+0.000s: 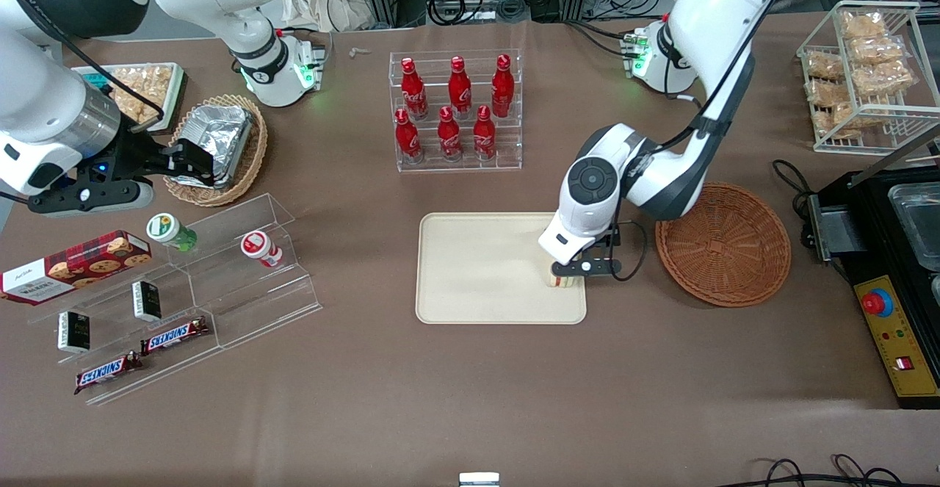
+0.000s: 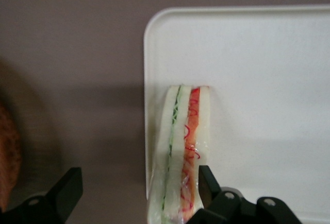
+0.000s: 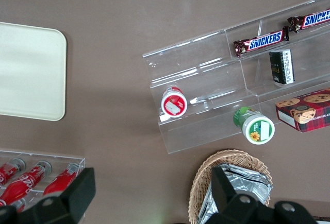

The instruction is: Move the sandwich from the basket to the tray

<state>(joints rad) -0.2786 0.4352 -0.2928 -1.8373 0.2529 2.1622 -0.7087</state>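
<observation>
Sandwich [image 2: 183, 152] stands on its edge just inside the tray [image 1: 477, 267] rim nearest the empty basket [image 1: 723, 244], the gripper [image 1: 576, 270] fingers spread apart well above it, having released it.

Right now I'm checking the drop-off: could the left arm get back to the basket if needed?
Probably yes. The gripper hangs open above the sandwich, on the tray at its edge nearest the basket. Only bare tablecloth shows between tray and basket.
</observation>
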